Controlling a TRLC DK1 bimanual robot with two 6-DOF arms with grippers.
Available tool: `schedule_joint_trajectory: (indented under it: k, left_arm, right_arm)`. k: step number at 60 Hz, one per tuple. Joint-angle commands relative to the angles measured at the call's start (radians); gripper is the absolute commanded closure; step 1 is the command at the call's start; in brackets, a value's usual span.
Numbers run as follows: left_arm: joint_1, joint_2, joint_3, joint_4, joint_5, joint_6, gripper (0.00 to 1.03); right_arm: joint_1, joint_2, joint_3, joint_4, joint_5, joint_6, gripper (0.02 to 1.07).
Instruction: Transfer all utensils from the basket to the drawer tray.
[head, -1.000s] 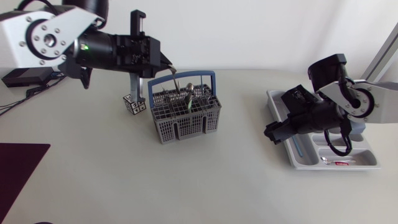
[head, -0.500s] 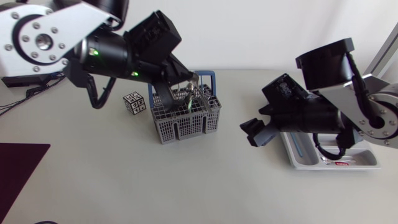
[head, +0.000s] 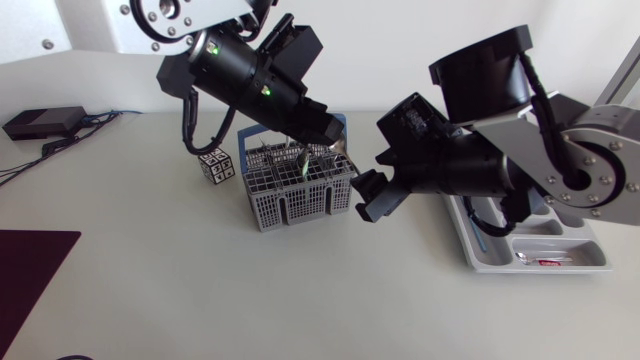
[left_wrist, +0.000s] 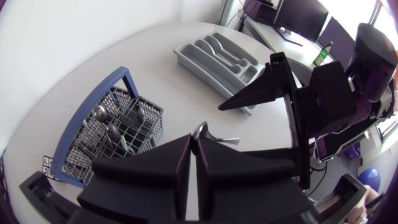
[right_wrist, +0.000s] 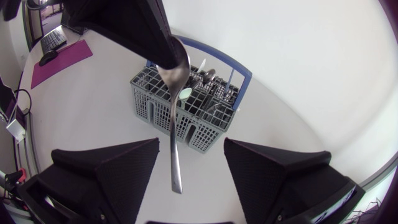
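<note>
A grey wire cutlery basket (head: 295, 205) with a blue handle (head: 341, 124) stands at mid-bench, several utensils (right_wrist: 208, 78) standing upright in its compartments. A black-and-white patterned cube (head: 217, 166) sits just beside the basket, on the side away from the tray. The grey drawer tray (head: 470, 246) lies well apart from the basket on the right side of the bench (head: 200, 290), largely hidden under the right arm. One small silvery piece (head: 525, 258) shows in its near end compartment, too small to identify.

The left arm comes in from the upper left and slants down over the basket. Its left pincer (left_wrist: 194, 144) is clenched on a metal spoon (right_wrist: 173, 143), gripped near the bowl, with the handle slanting down towards the right pincer, clear of the basket.

The right arm reaches from the right, across the tray and past the middle of the bench. Its right pincer (right_wrist: 191, 146) sits close to the basket's tray-side end with its fingers (right_wrist: 106, 168) released and spread wide. The spoon's handle hangs between them, touching neither
</note>
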Motion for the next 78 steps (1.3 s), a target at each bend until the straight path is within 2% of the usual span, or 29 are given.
schedule_joint_trajectory:
  k: [1,7,13,27,31,39,47,50,56,62,68,78]
  left_arm:
    - [0.008,0.041,0.043,-0.032,0.024,-0.065,1.00]
    - [0.013,0.056,0.066,-0.062,0.044,-0.080,1.00]
    - [0.019,0.067,0.088,-0.086,0.069,-0.089,1.00]
    - [0.019,0.067,0.108,-0.106,0.093,-0.097,1.00]
    - [0.019,0.068,0.109,-0.109,0.095,-0.097,1.00]
    - [0.019,0.067,0.109,-0.109,0.095,-0.097,0.99]
    - [0.019,0.065,0.114,-0.109,0.100,-0.097,0.85]
    - [0.025,0.064,0.122,-0.109,0.127,-0.102,0.69]
    - [0.030,0.062,0.154,-0.109,0.130,-0.115,0.39]
    - [0.034,0.052,0.184,-0.078,0.129,-0.128,0.22]
    - [0.054,0.036,0.195,-0.012,0.121,-0.155,0.18]
    - [0.062,0.032,0.158,0.054,0.017,-0.143,0.18]
  right_arm:
    - [0.015,0.026,0.041,0.017,0.013,0.004,0.49]
    - [0.017,0.053,0.067,0.017,0.013,-0.006,0.57]
    - [0.017,0.076,0.084,0.019,0.013,-0.012,0.58]
    - [0.028,0.107,0.101,0.017,0.031,-0.021,0.82]
    - [0.028,0.110,0.101,0.017,0.030,-0.032,0.95]
    - [0.028,0.108,0.096,0.013,0.023,-0.032,1.02]
    - [0.026,0.108,0.076,0.011,0.014,-0.041,1.02]
    - [0.028,0.108,0.062,0.009,0.000,-0.047,1.02]
    - [0.025,0.096,0.032,0.009,-0.018,-0.058,1.02]
    - [-0.006,0.078,0.002,0.005,-0.070,-0.073,1.02]
    - [-0.063,0.044,-0.044,-0.003,-0.133,-0.096,1.02]
    - [-0.202,-0.005,-0.114,-0.040,-0.270,-0.191,1.02]
